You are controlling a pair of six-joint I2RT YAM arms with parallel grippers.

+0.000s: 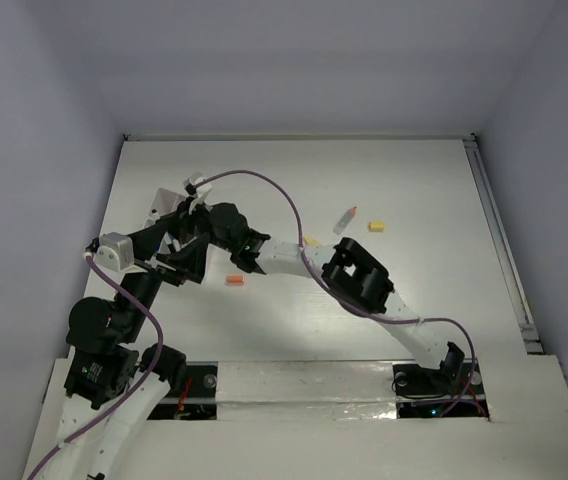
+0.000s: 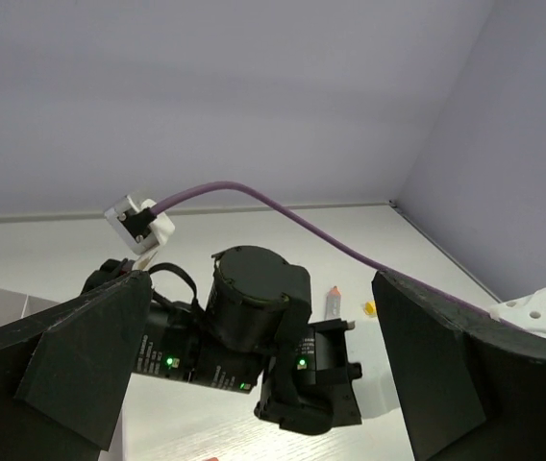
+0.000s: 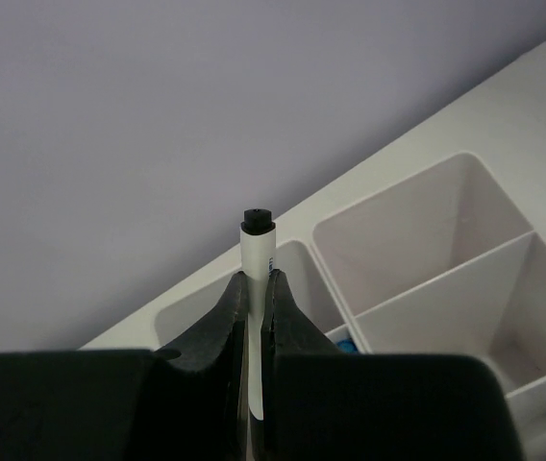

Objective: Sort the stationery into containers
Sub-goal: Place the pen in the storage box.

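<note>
Two hazards: top view, the right arm (image 1: 294, 262) reaches over the white box (image 1: 162, 206) beside the left arm (image 1: 129, 290), risking a clash; left wrist view, the left gripper (image 2: 263, 375), wide open and empty, faces that arm closely; right wrist view, the right gripper (image 3: 257, 298), clamped on a black-capped pen (image 3: 257, 252) by the box's far rim, may drop it astray.

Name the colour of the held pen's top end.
Black, on a white pen; the right wrist view shows it best.

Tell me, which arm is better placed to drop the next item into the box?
Right. The right gripper is shut on a pen beside the box compartments; the left gripper stands open, empty.
</note>
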